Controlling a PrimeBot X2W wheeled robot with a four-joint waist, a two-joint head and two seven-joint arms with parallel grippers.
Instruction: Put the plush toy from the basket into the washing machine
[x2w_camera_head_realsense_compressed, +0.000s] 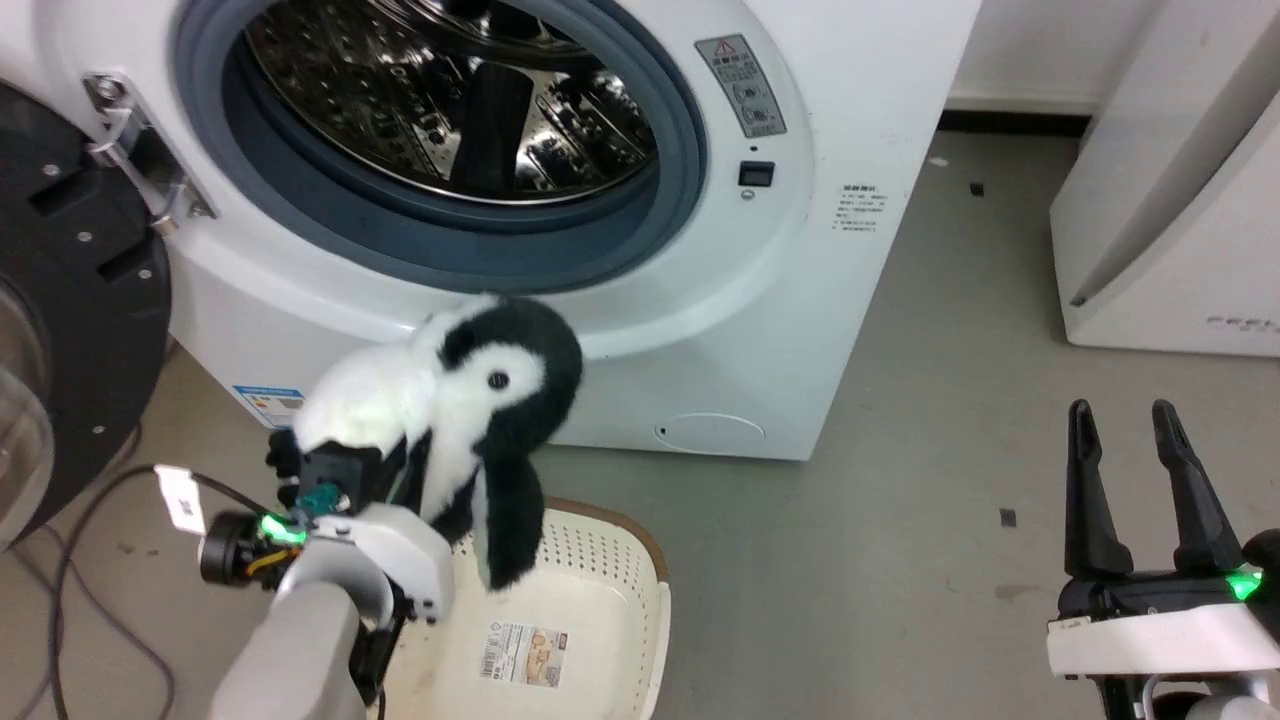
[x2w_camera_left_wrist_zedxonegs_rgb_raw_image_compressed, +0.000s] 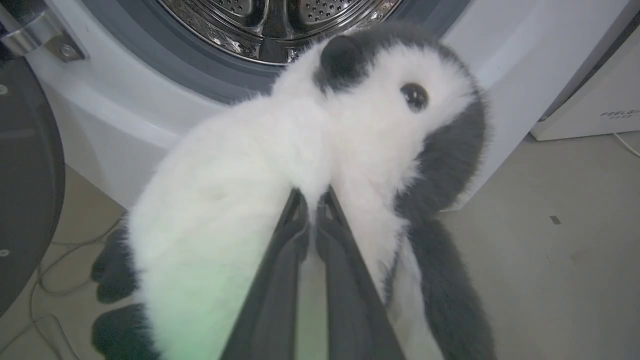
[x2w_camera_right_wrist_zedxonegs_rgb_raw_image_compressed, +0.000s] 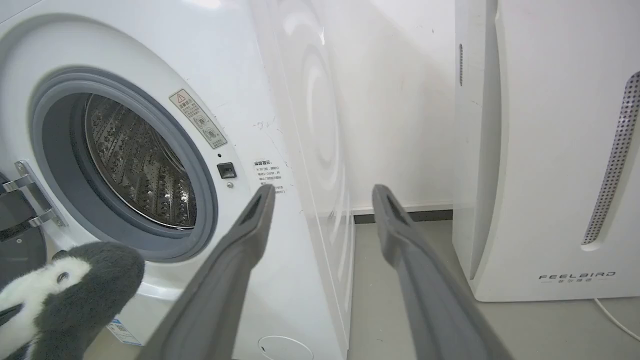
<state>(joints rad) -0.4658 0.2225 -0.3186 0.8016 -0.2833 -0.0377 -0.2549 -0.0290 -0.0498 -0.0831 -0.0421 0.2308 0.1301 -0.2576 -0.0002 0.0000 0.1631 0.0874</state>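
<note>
Plush toy (x2w_camera_head_realsense_compressed: 440, 400) hangs in front of the washing machine (x2w_camera_head_realsense_compressed: 820, 250), its head just under the lower lip of the grey gasket (x2w_camera_head_realsense_compressed: 680, 150). It is clear of the basket (x2w_camera_head_realsense_compressed: 600, 555), which sits on the floor below it at the washer's foot. Whether the head touches the white front I cannot tell. The left gripper (x2w_camera_left_wrist_zedxonegs_rgb_raw_image_compressed: 312, 197) is pinched together on the toy's white body, fingers nearly meeting in the fur. Above the toy the drum (x2w_camera_head_realsense_compressed: 400, 90) mouth gapes wide. The black door (x2w_camera_head_realsense_compressed: 70, 300) is swung aside at the washer's hinge side, beside the toy. The right gripper (x2w_camera_head_realsense_compressed: 1120, 410) stands empty with fingers spread apart, well off the washer's front corner over bare grey floor (x2w_camera_head_realsense_compressed: 930, 400). That floor runs open between the washer's side and a white appliance (x2w_camera_head_realsense_compressed: 1170, 200). Cables (x2w_camera_head_realsense_compressed: 60, 590) trail on the floor under the door
</note>
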